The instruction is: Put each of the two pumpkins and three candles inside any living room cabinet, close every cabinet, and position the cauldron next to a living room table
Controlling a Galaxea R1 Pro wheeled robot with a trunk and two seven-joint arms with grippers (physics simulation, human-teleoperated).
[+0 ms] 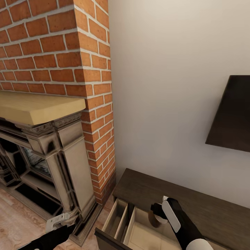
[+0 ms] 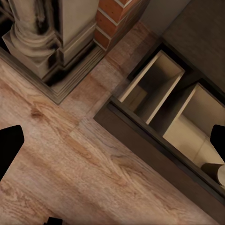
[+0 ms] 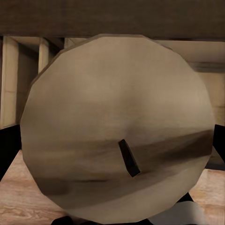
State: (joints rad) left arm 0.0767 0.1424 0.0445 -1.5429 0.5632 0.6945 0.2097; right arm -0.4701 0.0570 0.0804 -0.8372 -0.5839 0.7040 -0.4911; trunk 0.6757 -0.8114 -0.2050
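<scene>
The dark brown cabinet [image 1: 201, 205] stands against the white wall with its left drawer [image 1: 119, 217] pulled open, showing pale wood compartments [image 2: 154, 84]. My right gripper [image 1: 157, 212] hangs over that drawer, shut on a beige candle [image 1: 152, 219]. In the right wrist view the candle's round end [image 3: 117, 117] with its dark wick fills most of the picture. The same candle [image 2: 213, 171] shows over the drawer's wider compartment in the left wrist view. My left gripper [image 1: 58, 221] is low over the plank floor left of the drawer, its fingers [image 2: 8, 149] spread open and empty.
A brick fireplace [image 1: 52, 52] with a pale mantel [image 1: 38, 106] and carved column [image 2: 42, 28] rises just left of the cabinet. A black wall TV [image 1: 231, 114] hangs above the cabinet top. The drawer's dark front [image 2: 154, 145] juts out over the wood floor [image 2: 56, 159].
</scene>
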